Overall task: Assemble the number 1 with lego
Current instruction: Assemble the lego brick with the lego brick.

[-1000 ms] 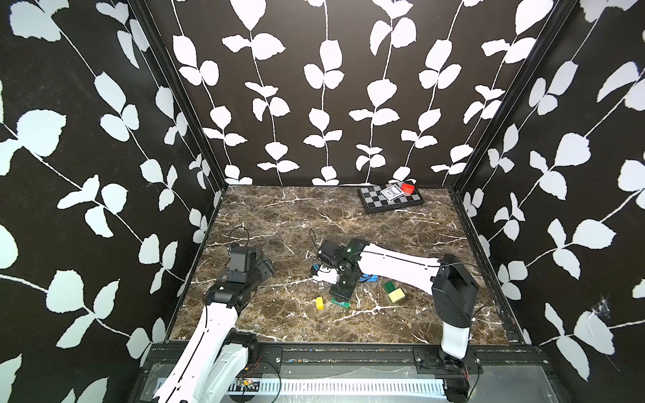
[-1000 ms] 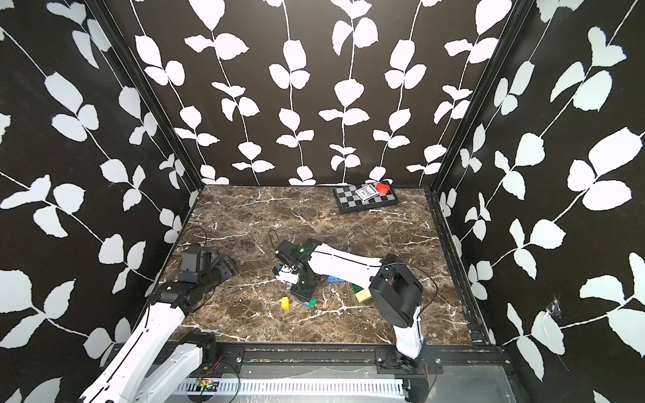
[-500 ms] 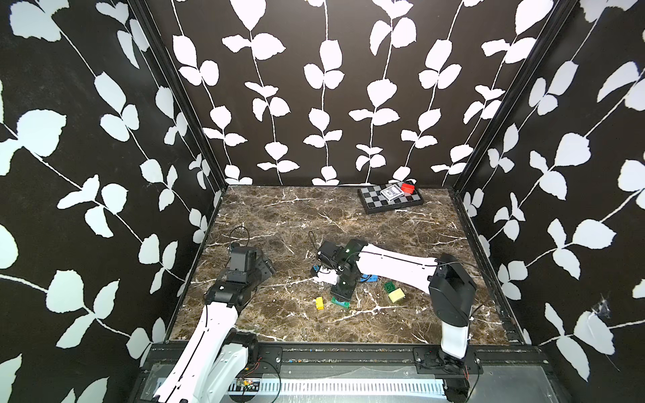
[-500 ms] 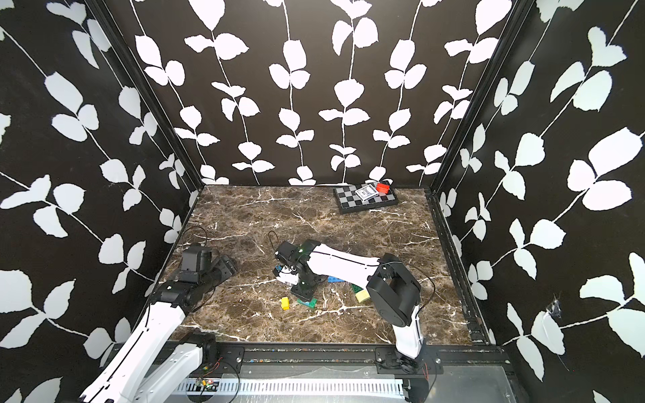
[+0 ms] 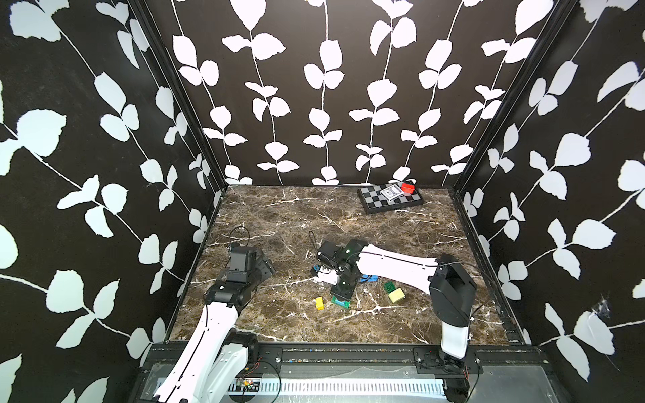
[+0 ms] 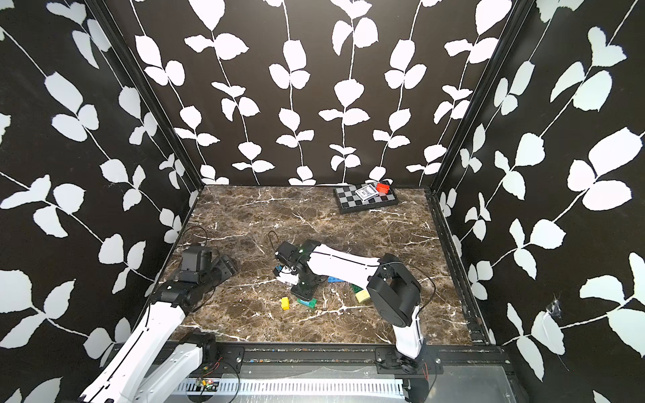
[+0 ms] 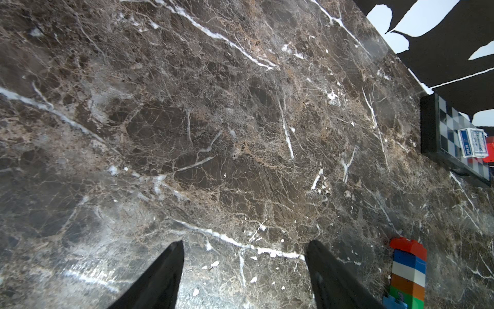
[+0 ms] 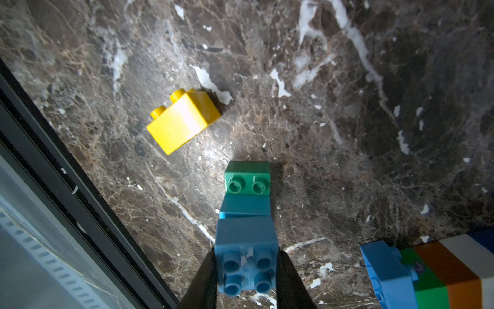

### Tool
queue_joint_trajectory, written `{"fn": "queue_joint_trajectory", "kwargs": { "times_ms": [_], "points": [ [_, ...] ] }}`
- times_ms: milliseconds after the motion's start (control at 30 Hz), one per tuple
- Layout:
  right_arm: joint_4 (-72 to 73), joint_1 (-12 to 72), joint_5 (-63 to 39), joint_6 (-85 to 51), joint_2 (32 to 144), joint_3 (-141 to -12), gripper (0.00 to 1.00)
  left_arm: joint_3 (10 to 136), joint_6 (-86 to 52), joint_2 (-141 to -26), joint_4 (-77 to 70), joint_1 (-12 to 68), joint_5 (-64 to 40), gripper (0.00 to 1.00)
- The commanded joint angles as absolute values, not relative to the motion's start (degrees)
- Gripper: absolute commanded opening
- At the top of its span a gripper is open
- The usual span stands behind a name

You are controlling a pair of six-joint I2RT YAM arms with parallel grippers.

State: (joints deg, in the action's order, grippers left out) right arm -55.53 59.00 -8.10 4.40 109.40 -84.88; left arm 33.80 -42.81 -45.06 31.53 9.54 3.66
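A blue brick is being clamped in the right pincer, seemingly to seat it on the green brick beneath. The left pincer is being held open, empty.

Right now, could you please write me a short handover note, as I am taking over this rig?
Left gripper: open, empty, over the bare marble table.
Right gripper: shut on a light blue brick, at the green brick; joined or not, I cannot tell.
Done: a multicoloured stack lies on its side by the right arm.
Loose: yellow brick, pale yellow brick; red brick on the chessboard.
Left: seat the held brick, then finish the 1.
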Motion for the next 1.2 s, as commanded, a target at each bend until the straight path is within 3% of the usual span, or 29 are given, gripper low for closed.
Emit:
{"fn": "queue_joint_trajectory", "kwargs": {
  "times_ms": [0, 633, 1167],
  "points": [
    [-56.3, 60.1, -5.5, 2.3, 109.4, -82.2, 0.23, 35.0, -42.1, -44.6, 32.0, 9.1, 3.9, 0.75],
    [-51.7, 63.4, 1.5, -2.5, 109.5, -75.6, 0.06, 35.0, -42.4, -45.1, 31.8, 9.1, 3.8, 0.75],
    [-52.2, 64.4, 1.1, -6.2, 115.3, -72.1, 0.0, 37.7, -41.5, -47.5, 34.3, 9.2, 3.5, 0.74]
  ]
}}
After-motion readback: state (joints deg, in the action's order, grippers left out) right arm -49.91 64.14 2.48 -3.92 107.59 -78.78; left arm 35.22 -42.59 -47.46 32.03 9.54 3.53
